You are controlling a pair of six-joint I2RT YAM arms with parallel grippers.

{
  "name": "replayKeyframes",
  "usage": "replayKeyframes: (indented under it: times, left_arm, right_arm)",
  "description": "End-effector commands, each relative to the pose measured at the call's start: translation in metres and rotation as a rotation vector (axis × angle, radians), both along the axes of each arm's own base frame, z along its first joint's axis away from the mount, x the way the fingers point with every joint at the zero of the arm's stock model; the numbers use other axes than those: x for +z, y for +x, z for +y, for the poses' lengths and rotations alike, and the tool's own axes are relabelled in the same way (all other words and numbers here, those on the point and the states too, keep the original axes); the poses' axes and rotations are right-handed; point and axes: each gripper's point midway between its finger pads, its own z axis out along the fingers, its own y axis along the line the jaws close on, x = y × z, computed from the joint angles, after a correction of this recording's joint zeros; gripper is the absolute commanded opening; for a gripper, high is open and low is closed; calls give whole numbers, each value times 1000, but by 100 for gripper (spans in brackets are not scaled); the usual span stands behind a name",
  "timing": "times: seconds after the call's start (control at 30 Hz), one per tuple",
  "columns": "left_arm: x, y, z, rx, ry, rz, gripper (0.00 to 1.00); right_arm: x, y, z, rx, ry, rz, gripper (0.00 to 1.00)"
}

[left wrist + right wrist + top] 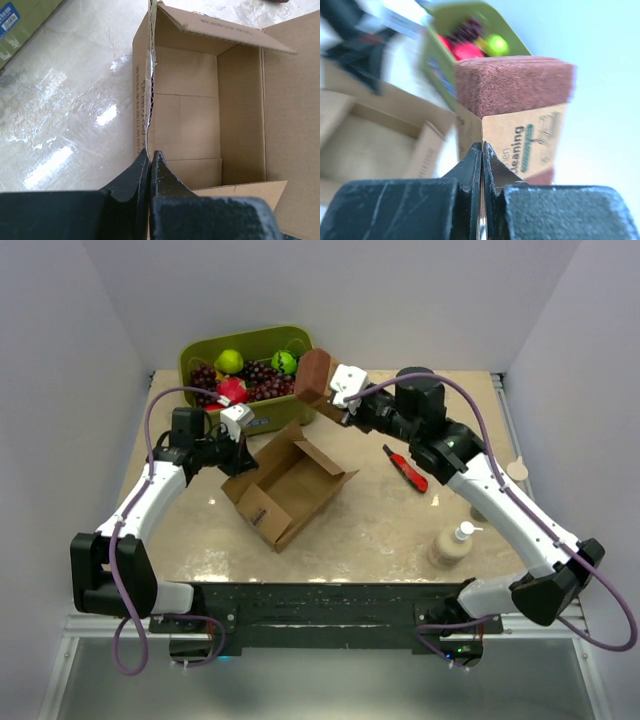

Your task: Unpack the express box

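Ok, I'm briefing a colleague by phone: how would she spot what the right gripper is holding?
Find the open express box mid-table. Beyond it, by the green fruit bin, the right gripper holds a scouring pad in the air: rust-brown, fibrous, in a printed cardboard sleeve.

The fruit bin (262, 340) stands behind the express box (300, 475), the cutter (407, 469) and bottle (451, 546) to its right.

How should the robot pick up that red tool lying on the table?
Probably from straight above, pinching the red cutter across its narrow middle. It lies flat on the table, long and thin, so the fingers would close best across its width.
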Motion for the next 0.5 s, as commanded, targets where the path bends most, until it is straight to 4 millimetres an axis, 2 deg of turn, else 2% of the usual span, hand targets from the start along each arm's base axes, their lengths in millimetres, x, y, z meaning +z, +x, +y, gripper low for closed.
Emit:
replayKeyframes:
  times: [0.0, 0.07, 0.27, 0.37, 0.47]
  left_arm:
    - [19, 6, 1, -19, 4, -82, 0]
    - [23, 6, 1, -19, 2, -96, 0]
    - [18, 1, 5, -20, 33, -89, 0]
    - [13, -2, 12, -1, 65, -83, 0]
    - [9, -5, 22, 22, 96, -82, 0]
  right_arm:
    - [-49, 45, -25, -230, -76, 26, 0]
    - [-69, 54, -32, -274, -111, 41, 0]
    - [-140, 73, -50, -407, -186, 164, 0]
    - [-162, 82, -54, -446, -174, 243, 0]
    - [-176, 86, -47, -462, -145, 324, 0]
